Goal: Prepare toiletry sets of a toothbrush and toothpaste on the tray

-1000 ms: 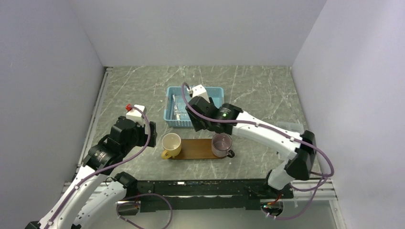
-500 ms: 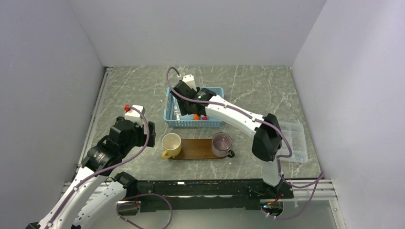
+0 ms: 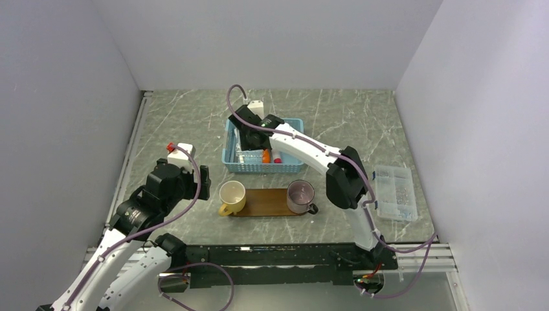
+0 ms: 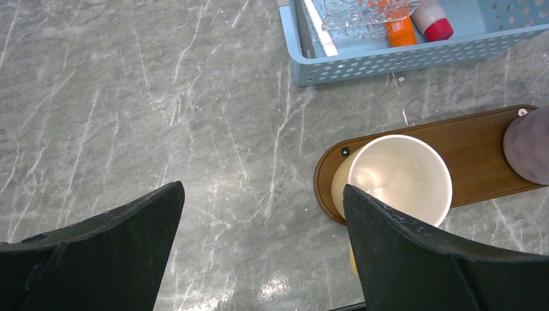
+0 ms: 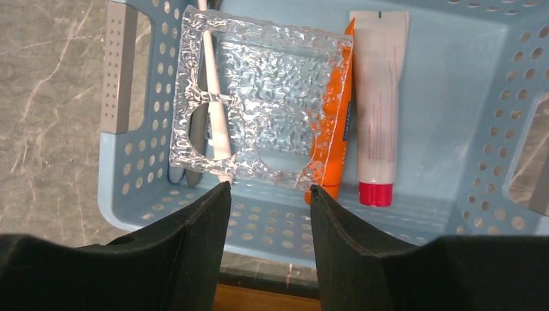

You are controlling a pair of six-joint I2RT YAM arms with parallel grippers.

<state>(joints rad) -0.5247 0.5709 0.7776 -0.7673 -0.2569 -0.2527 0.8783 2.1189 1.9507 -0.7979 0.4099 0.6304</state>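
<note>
Tray smooth matt wood; basket perforated plastic; table glossy marble-look; toothpaste glossy.

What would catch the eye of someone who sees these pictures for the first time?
The right gripper hangs open over the blue basket at mid-table, where a clear bumpy sheet lies partly over an orange toothpaste, a red-capped white tube beside it. Nearer, a brown tray carries a yellow mug and a purple mug at its ends.

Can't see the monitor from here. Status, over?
Left gripper open, hovering near tray. Right gripper open, empty, above basket. Toothbrush, toothpaste both in basket, not on tray. Clear plastic piece partly over them.
</note>
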